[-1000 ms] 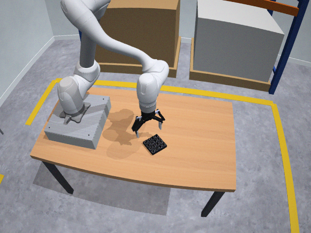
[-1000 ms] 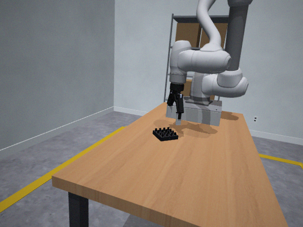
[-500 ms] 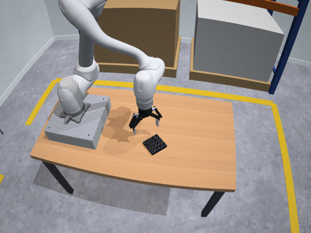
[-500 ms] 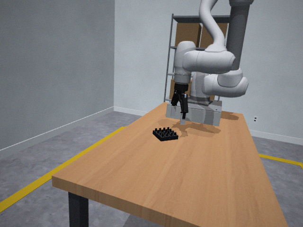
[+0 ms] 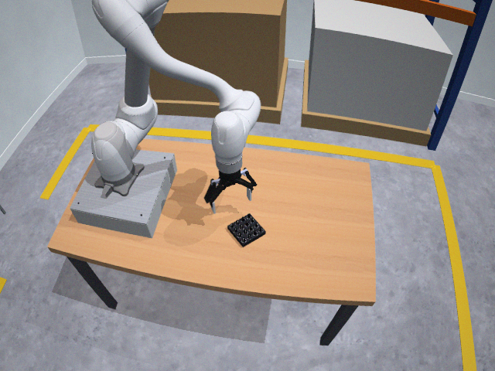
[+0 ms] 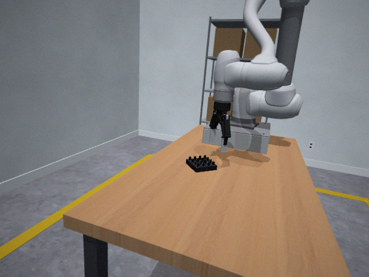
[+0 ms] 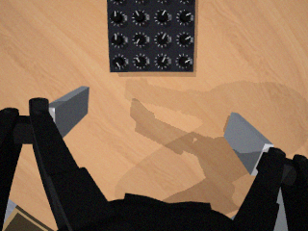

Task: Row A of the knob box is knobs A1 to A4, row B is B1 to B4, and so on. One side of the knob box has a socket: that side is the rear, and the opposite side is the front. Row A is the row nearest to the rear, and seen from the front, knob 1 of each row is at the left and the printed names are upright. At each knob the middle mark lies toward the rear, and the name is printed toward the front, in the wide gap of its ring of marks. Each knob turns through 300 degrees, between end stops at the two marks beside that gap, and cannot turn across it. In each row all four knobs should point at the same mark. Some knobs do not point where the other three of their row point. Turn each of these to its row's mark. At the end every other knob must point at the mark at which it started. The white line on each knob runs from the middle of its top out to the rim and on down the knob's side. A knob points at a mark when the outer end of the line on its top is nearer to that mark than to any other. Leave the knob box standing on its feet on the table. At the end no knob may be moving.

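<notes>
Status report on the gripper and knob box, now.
Gripper open, holding nothing, above the table. Knob box upright on the table, untouched, off to one side of the fingers. Nothing between them.

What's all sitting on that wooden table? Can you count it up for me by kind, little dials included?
Robot arm: 1, on a grey base block, its gripper open and holding nothing
Knob box: 1, black, on the table
Knobs on that box: 16, in four rows of four
Total: 18 items, plus the base block
</notes>
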